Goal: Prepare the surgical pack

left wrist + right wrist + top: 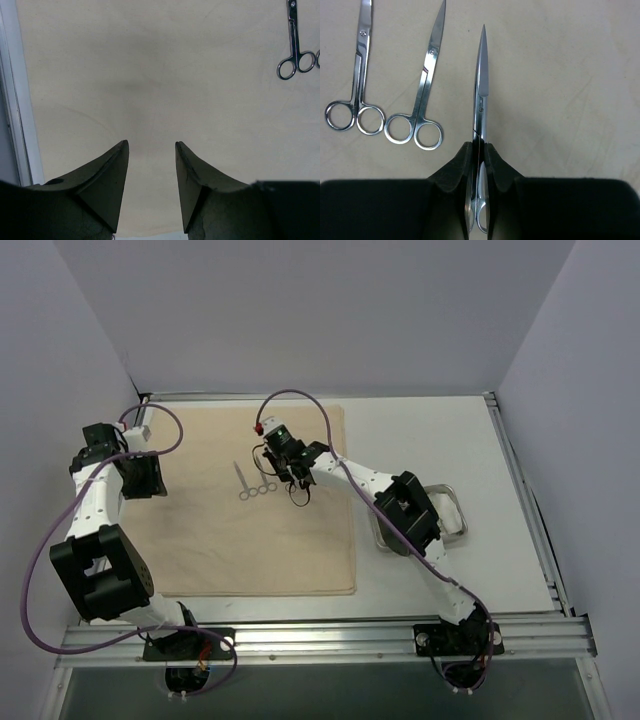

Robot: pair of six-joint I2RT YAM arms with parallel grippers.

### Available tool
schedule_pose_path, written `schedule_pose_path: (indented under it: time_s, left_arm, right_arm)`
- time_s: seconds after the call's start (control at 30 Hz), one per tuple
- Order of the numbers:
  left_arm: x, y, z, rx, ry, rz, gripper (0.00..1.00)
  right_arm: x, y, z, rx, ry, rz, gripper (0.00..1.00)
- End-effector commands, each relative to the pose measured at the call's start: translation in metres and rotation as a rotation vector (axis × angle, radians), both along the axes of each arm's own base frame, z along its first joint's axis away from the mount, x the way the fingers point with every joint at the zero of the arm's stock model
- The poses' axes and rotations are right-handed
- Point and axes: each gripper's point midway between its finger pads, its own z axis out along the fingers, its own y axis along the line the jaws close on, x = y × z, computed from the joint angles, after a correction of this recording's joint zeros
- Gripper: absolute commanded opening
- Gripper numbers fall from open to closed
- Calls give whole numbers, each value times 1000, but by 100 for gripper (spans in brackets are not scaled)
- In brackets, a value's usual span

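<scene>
The large beige cloth (250,540) is lying spread flat over the left part of the table. The steel tray (462,512) is being partly hidden by the right arm, off the cloth to its right. The left gripper (151,146) is being held with jaws apart and empty over bare cloth near the left edge, well apart from the steel. The right gripper (478,148) is being pressed together on a scissor-handled instrument (481,80), pinched just above its rings, tip pointing straight away from the hand. Just beside it on the cloth, two matching instruments (422,90) are lying with rings toward the hand and long axes nearly parallel to the held one. The set-down is judged to be turning on that alignment, with the right arm far nearer.
</scene>
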Motion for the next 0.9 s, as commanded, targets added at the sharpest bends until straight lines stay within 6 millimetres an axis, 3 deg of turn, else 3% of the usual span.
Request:
schedule_pose_path:
  time_s: [0.0, 0.27, 0.4, 0.47, 0.5, 0.57, 0.6, 0.67, 0.7, 0.77, 0.8, 0.87]
  left_arm:
    - [9, 0, 21, 9, -88, -19, 52]
    - [11, -1, 26, 4, -103, -31, 52]
    - [16, -2, 29, -3, -118, -49, 52]
    - [18, -2, 31, -4, -124, -57, 52]
    - [20, -1, 30, -4, -122, -60, 52]
    - [24, -1, 34, 2, -137, -62, 52]
    - [27, 2, 36, 14, -152, -62, 52]
    - [29, 3, 40, 24, -169, -64, 52]
    - [30, 3, 40, 26, -174, -66, 52]
    - [33, 2, 43, 23, -184, -75, 52]
    - [34, 2, 43, 22, -187, -78, 52]
    - [36, 2, 45, 21, -193, -82, 52]
  right_arm:
    - [2, 1, 63, 52, -110, 29, 0]
    - [-7, -11, 66, 28, -97, 146, 0]
    - [-13, -29, 93, -20, -149, 232, 0]
    - [-10, -49, 100, -61, -160, 247, 0]
    - [-9, -60, 116, -79, -194, 262, 0]
    - [-11, -79, 118, -70, -173, 299, 0]
    - [-12, -88, 134, -72, -204, 326, 0]
    - [-14, -110, 133, -103, -195, 337, 0]
    - [-14, -121, 144, -138, -228, 364, 0]
    - [-23, -143, 133, -217, -202, 412, 0]
    - [-24, -156, 138, -243, -218, 403, 0]
    - [-29, -168, 131, -244, -177, 408, 0]
